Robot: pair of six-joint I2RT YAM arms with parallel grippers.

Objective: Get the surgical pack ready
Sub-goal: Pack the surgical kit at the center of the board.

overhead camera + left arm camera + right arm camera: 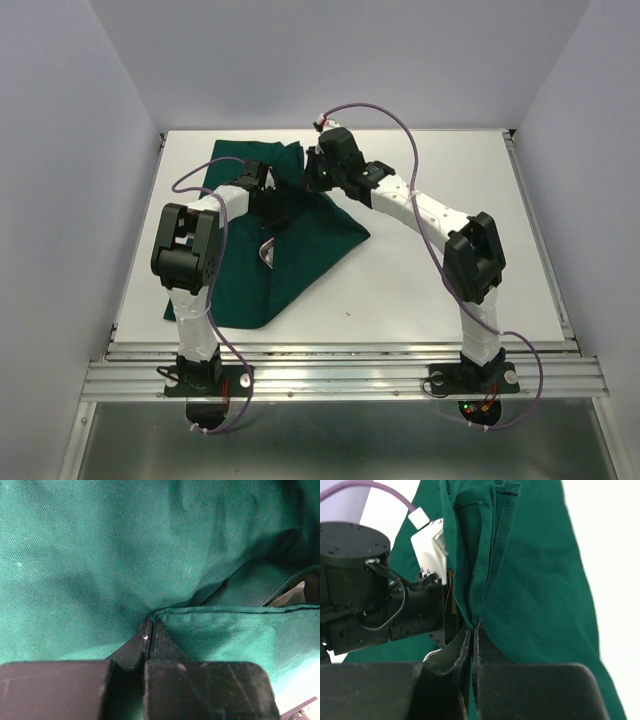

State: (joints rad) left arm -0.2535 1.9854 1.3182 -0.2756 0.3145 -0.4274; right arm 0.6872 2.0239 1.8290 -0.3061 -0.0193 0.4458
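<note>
Green drape (310,252) edges pinched by left tool (150,629) and right tool (473,630)

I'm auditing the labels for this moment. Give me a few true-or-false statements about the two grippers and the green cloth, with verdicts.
1. The right gripper is shut on a fold of the green drape. True.
2. The left gripper hangs open above the drape. False: it is shut on the drape's hemmed edge.
3. The drape lies spread flat. False: it is pulled up into folds at the grippers.
4. The drape sits on the left half of the table. True.
</note>
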